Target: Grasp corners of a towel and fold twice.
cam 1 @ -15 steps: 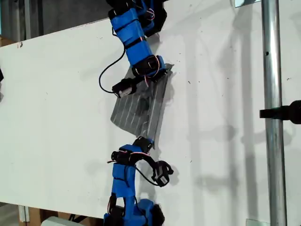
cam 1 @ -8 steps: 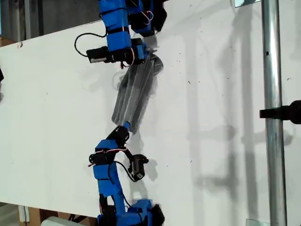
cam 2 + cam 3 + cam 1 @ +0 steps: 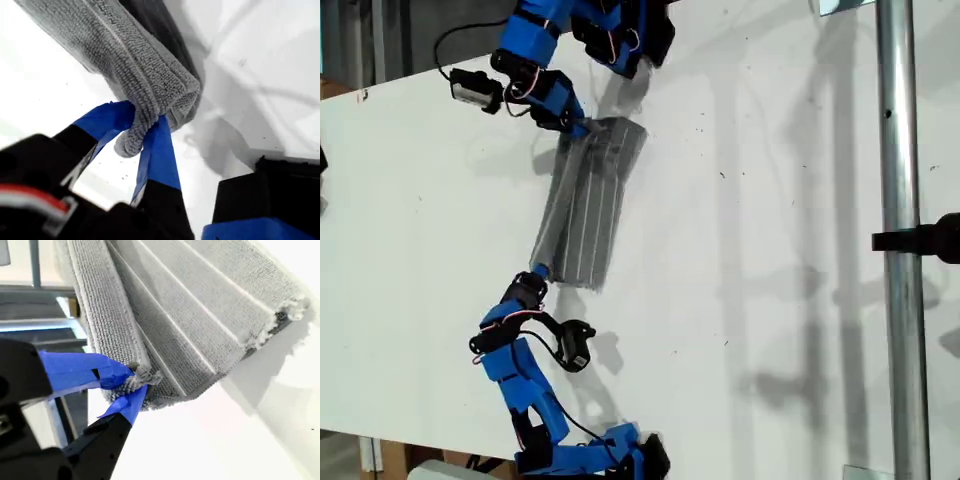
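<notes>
My first gripper (image 3: 143,129) is clenching a bunched corner (image 3: 131,142) of the towel (image 3: 585,205) between its blue fingers. My second gripper (image 3: 134,378) is pinching another corner (image 3: 142,375), jaws nearly together on the cloth. In the exterior view the towel is lying as a long narrow folded strip, left of centre. It is stretching between an arm reaching in from the top and another from the bottom, one at each end. The white table (image 3: 770,250) is lying beneath it. A metal pole (image 3: 898,150) carrying a black clamp (image 3: 932,238) is standing at the exterior view's right.
</notes>
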